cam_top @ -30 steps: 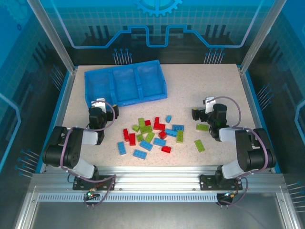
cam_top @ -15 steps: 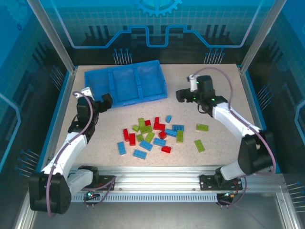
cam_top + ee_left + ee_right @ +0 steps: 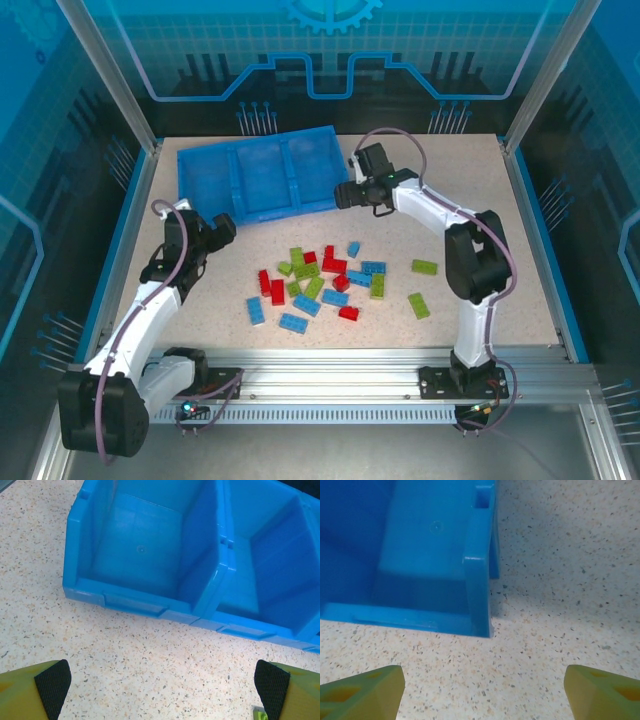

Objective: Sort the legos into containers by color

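The legos (image 3: 322, 278) lie loose mid-table, just near of the tray (image 3: 270, 212); light, rigid, slick plastic, probably best pinched across the flat long sides; left gripper (image 3: 220, 230) and right gripper (image 3: 346, 194) hover by the tray's near corners, jaws apart, empty.

- right arm (image 3: 430, 205): was folded back by its base, well short of the blue tray (image 3: 262, 213); has since unfolded and swung across (biggest move of the two).
- right gripper (image 3: 342, 194): now just off the tray's near right corner, fingers spread, nothing between them.
- left arm (image 3: 150, 300): also unfolded from its tucked pose, reaching toward the tray's near left corner.
- left gripper (image 3: 224, 229): closest to the tray half a second ago, since eased a little back from its front wall.
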### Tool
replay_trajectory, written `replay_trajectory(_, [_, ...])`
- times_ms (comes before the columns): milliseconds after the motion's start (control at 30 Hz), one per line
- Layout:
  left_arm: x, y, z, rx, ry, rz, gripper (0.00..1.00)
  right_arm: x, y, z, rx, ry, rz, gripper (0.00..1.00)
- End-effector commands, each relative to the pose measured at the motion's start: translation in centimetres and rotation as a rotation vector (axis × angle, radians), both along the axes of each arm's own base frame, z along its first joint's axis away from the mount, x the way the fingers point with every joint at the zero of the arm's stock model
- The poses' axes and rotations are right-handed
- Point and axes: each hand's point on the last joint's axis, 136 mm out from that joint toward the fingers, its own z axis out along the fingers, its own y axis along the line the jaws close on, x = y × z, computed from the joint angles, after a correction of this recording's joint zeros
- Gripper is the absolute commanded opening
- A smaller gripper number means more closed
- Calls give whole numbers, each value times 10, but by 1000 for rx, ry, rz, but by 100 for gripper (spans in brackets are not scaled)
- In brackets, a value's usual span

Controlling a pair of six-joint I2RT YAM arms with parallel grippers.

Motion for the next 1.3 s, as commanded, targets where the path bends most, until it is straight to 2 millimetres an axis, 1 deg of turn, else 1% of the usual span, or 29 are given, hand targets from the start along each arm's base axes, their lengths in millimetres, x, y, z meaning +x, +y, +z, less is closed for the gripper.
replay_trajectory(0, [-5,-6,-7,-36,24,-12,99,8,7,-8,-10,16,-19,84])
replay_trajectory(100, [-6,-9,-12,-60,42,-14,99,18,11,-15,-13,16,-36,82])
replay_trajectory(233, [-8,-19,-23,-132,88,-21,99,32,16,-24,-22,0,-32,80])
replay_trajectory(300, [-12,-24,-30,-145,122,-23,99,39,19,-25,-23,-11,-25,77])
replay_trajectory(433, [-18,-34,-41,-149,174,-34,99,52,25,-31,-12,5,-9,59])
replay_trajectory(500, [-20,-41,-45,-151,195,-54,99,55,28,-36,-23,19,10,53])
replay_trajectory(567, [-24,-50,-50,-149,218,-77,99,56,26,-38,-39,24,6,47])
replay_trajectory(667, [-29,-65,-58,-145,256,-112,99,53,18,-39,-47,26,-21,38])
replay_trajectory(733, [-33,-77,-64,-151,284,-128,99,49,9,-39,-50,32,-49,32])
replay_trajectory(833, [-38,-91,-76,-168,331,-144,99,41,-6,-42,-59,45,-81,25])
replay_trajectory(933, [-44,-102,-87,-171,378,-157,99,32,-22,-45,-64,56,-107,22])
replay_trajectory(1033, [-50,-112,-94,-174,409,-171,99,25,-32,-44,-56,50,-115,18])
replay_trajectory(1200, [-55,-123,-102,-178,448,-172,99,12,-45,-43,-67,56,-122,18])
replay_trajectory(1267, [-55,-127,-103,-180,454,-177,97,6,-52,-42,-75,57,-134,18])
